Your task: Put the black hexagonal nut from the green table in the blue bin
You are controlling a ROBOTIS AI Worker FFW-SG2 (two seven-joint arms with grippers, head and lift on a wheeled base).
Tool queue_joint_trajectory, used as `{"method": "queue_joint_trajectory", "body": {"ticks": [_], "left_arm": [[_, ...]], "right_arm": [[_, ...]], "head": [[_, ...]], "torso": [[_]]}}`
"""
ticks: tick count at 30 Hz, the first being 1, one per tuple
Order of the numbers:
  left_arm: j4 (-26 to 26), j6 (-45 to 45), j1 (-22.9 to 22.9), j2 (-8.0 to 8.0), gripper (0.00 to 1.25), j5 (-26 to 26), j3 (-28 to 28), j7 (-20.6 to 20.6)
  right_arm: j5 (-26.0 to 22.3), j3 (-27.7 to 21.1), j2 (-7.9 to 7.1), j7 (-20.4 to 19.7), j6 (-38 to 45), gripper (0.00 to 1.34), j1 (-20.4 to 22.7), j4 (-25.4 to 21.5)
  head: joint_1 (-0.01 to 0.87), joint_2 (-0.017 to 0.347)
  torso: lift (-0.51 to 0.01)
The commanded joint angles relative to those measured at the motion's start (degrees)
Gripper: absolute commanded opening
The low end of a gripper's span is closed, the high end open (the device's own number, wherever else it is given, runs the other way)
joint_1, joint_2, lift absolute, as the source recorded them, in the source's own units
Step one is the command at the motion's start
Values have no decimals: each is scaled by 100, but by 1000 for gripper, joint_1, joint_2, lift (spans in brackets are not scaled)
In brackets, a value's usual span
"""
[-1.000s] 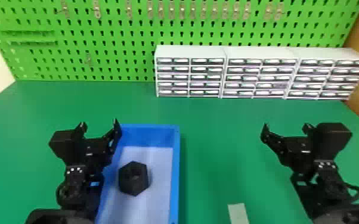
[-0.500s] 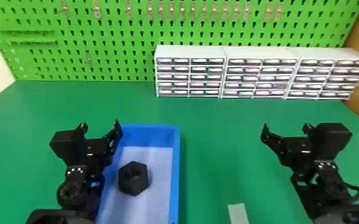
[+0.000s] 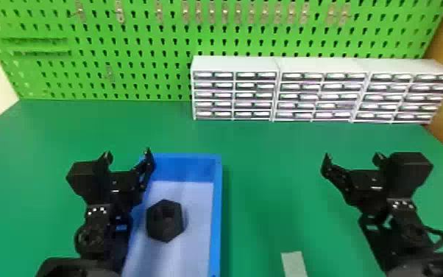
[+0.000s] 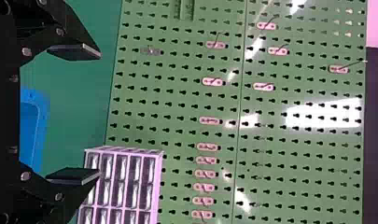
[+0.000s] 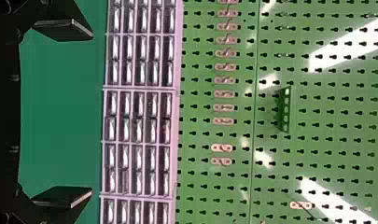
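Where the black hexagonal nut (image 3: 165,221) lies: inside the blue bin (image 3: 216,221), on its floor, toward the robot and to the right of my left gripper (image 3: 127,154)'s tips; no long axis to line up with, as I see it.
Left gripper: fingers spread, nothing between them, over the bin's left side; its height above the rim I can't tell.
Right gripper (image 3: 352,157): fingers spread and empty, out over the green table (image 3: 261,165), well apart from the bin.
Nearer arm: the left, clearly.
Coming move: the nut looks delivered, so I'd judge only a retreat is due, left arm up and away leftward, lest it nudge the bin wall.
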Motion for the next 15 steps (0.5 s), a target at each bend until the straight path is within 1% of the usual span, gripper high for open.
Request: {"method": "queue_joint_trajectory", "body": {"ticks": [1,15], "left_arm": [[1,0,0,0,881,10,-3,0],[1,-18,9,0,881,18,-12,0]], "right_arm": [[0,-7,-2,-1,1,1207,5,0],[-9,-42,16,8,-8,1207,31,0]], "head": [[657,57],[657,57]], "torso": [[-95],[-95]]}}
